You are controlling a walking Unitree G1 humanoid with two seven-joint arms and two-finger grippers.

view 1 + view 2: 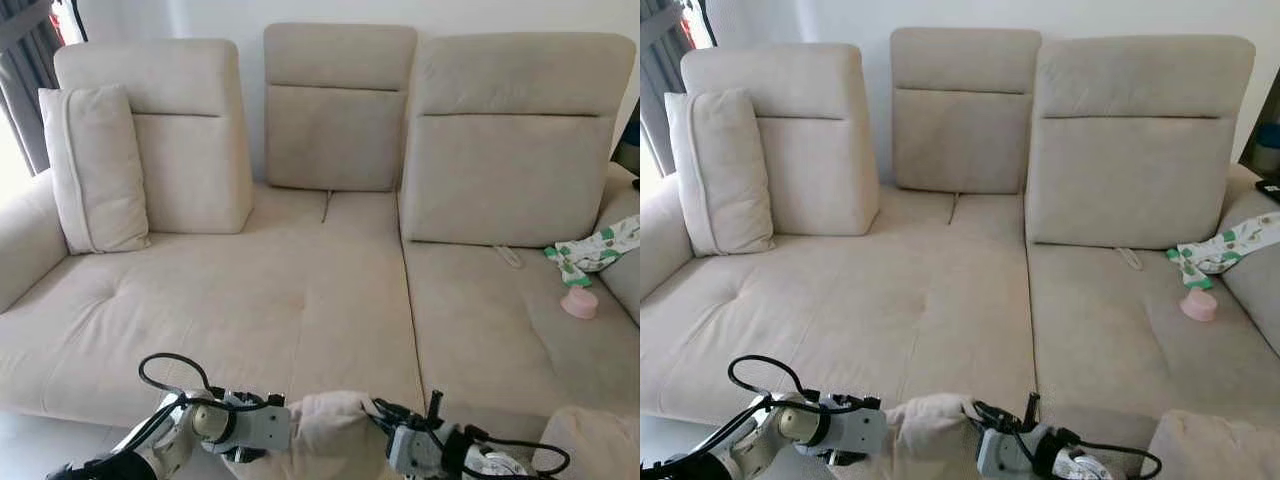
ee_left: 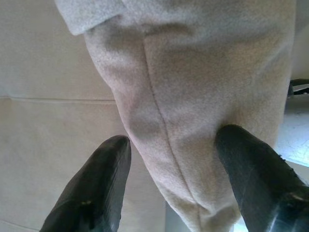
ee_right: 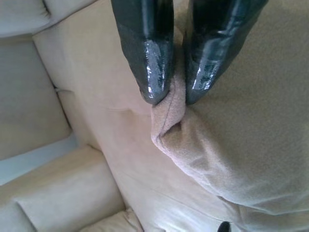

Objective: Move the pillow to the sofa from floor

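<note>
Soft beige fabric pillow [image 1: 330, 430] held low at front edge of wide beige fabric sofa [image 1: 250, 300], between both grippers. Right gripper [image 3: 170, 99] pinched tight on corner fold. Left gripper [image 2: 174, 145] fingers spread astride pillow, contact probably light. Lift clear of seat edge, carry forward, release both together.

Sofa: beige sofa [image 1: 250, 290], three upright back cushions, wide seat filling the room's middle.
Left end: a standing cushion [image 1: 95, 165] leans at the armrest.
Right edge: patterned cloth [image 1: 595, 250] and a pink object [image 1: 579, 302], perhaps a small cup.
Wall: pale wall [image 1: 250, 15] behind.
Window: grey curtain [image 1: 25, 75], daylight beside it.
Floor: light floor [image 1: 40, 450].
</note>
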